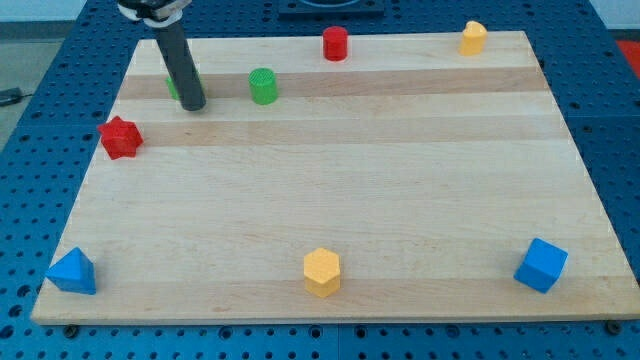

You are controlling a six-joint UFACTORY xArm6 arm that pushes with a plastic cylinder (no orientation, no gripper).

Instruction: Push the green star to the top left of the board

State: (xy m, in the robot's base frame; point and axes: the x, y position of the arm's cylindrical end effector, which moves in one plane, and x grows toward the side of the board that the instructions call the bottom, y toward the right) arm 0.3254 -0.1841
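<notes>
Hiding one green block, my tip.

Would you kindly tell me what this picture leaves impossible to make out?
- Green star: the rod hides nearly all of it in the camera view; only a green sliver shows, so its shape is unreadable.
- My tip: contact with that block cannot be told.
- Rod's upper mount: cut off by the view's top edge.
</notes>
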